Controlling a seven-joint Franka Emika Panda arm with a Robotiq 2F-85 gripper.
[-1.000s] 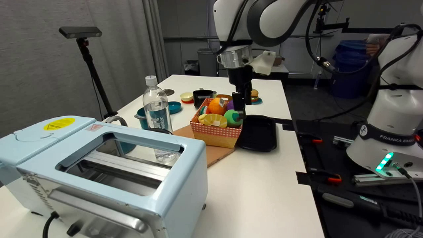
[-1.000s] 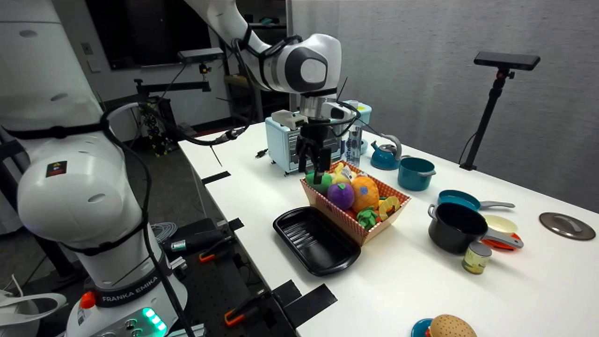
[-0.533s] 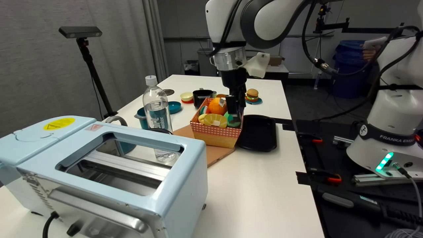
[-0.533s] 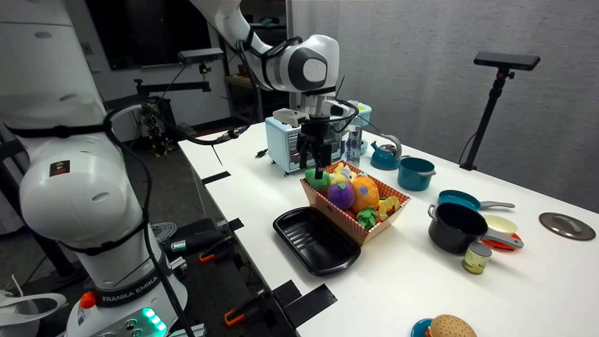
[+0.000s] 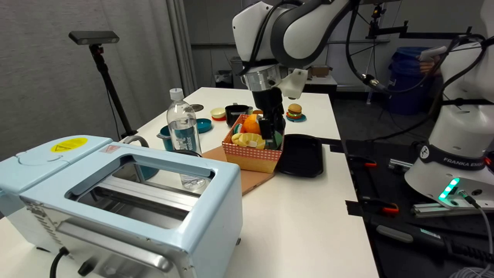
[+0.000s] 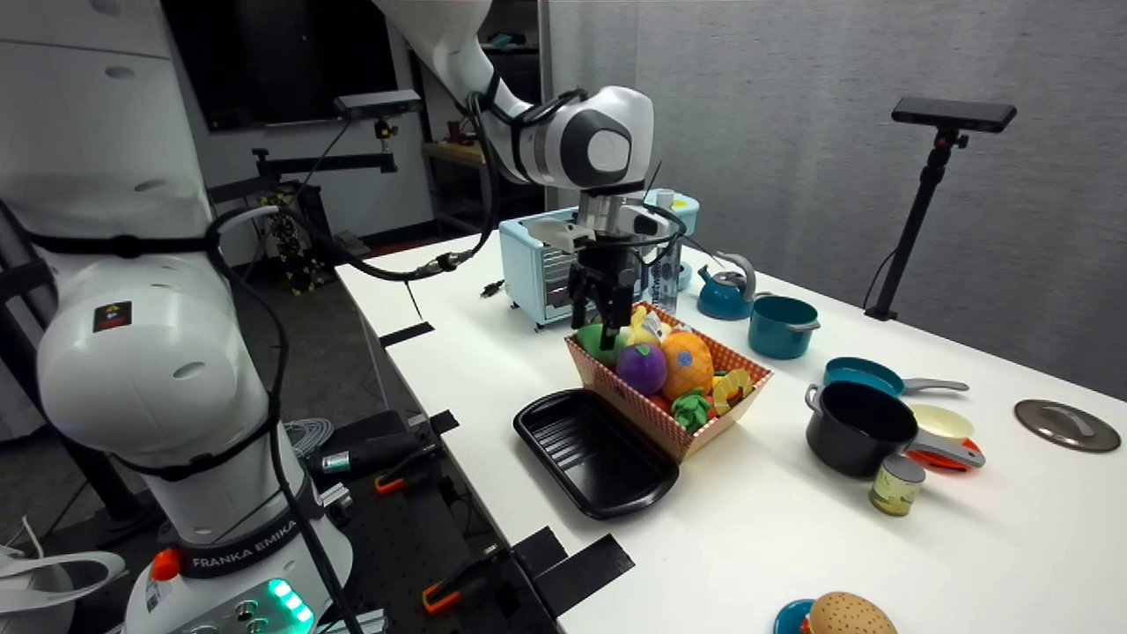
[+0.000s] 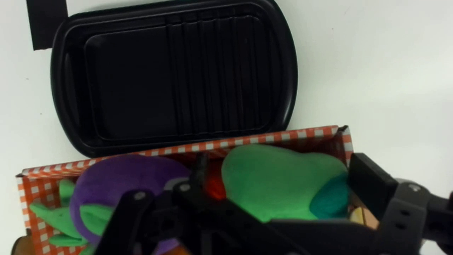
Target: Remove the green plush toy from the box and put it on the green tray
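Past second: black two-fingered gripper (image 5: 271, 136) shifted left and sank in an exterior view, covering more of the bright green roundish plush toy (image 7: 276, 180). White rounded arm (image 5: 245, 38) dipped with it. Brown-bunned toy burger (image 5: 295, 109), far right there, became fully visible.

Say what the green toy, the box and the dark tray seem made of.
Green plush toy: probably soft fabric, matte; no shine on its rounded surface.
Box: likely card or thin wood, dull; thin walls, red-and-white check above tan.
Dark tray: rigid-looking, glossy black; highlights along its rim. Coated metal or plastic, can't tell.
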